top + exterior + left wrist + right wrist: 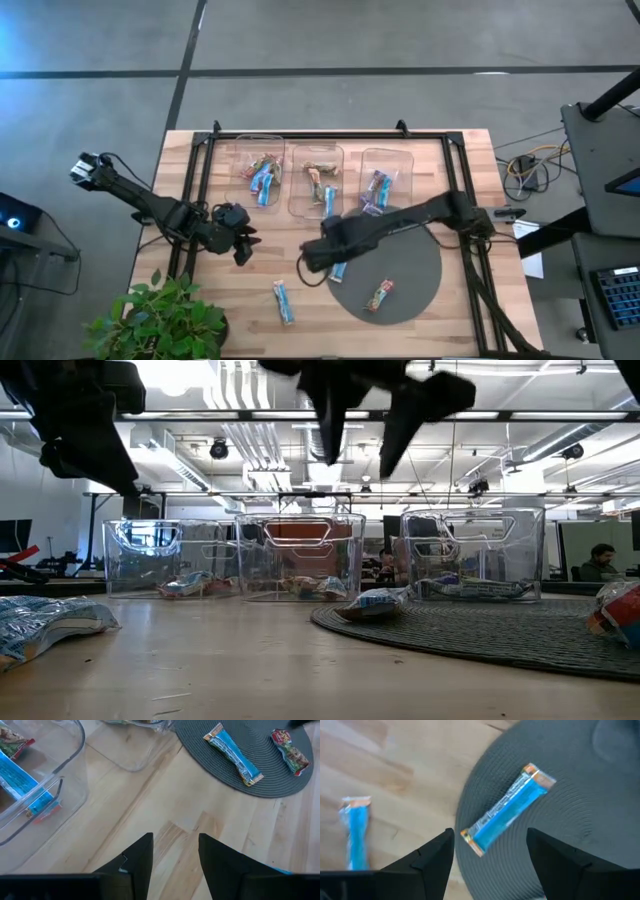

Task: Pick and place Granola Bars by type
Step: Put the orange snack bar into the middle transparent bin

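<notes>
Three granola bars lie loose. A light blue bar (337, 268) lies flat on the dark round mat (400, 265) and shows in the right wrist view (507, 810). A tan and red bar (379, 294) also lies on the mat. A second light blue bar (284, 300) lies on the bare wood. My right gripper (318, 258) hangs open above the mat's left edge, over the first blue bar (490, 837). My left gripper (240, 245) is open and empty over bare wood in front of the left bin (175, 855). Other bars lie inside the bins.
Three clear plastic bins (258, 165) (316, 178) (386, 175) stand in a row at the far side, each with bars inside. A black frame (195, 200) runs around the work area. A potted plant (160, 320) stands at the near left corner.
</notes>
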